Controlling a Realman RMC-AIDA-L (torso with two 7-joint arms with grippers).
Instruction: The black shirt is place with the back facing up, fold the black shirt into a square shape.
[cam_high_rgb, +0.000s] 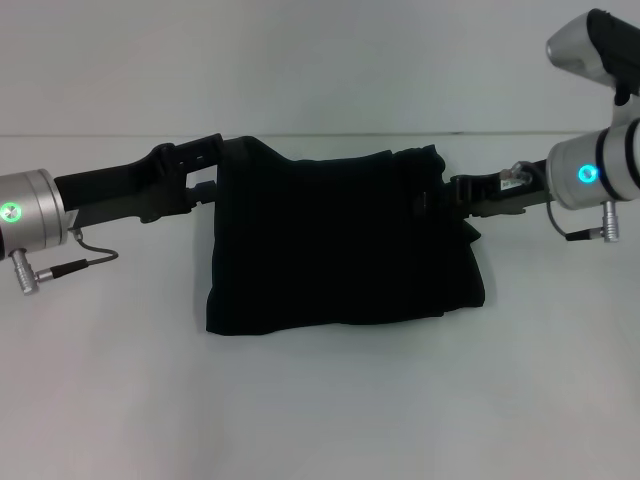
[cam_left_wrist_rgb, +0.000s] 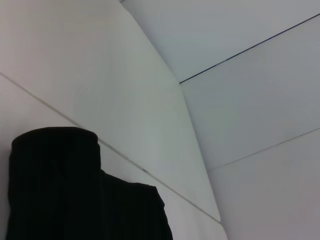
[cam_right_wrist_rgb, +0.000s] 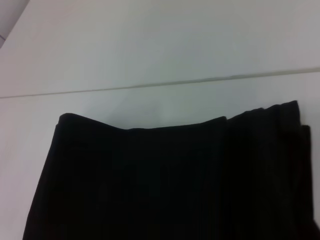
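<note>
Black shirt (cam_high_rgb: 340, 245) lying on tabletop (cam_high_rgb: 320, 410), folded. Left gripper (cam_high_rgb: 215, 165) and right gripper (cam_high_rgb: 450, 195): jaws open. Soft, limp, light; corner holds judged best.

plain white table (cam_high_rgb: 320, 410), white wall (cam_high_rgb: 300, 60) behind.

one black shirt (cam_high_rgb: 340, 245), two hands

black shirt (cam_left_wrist_rgb: 75, 195) low, white walls bhd
</note>
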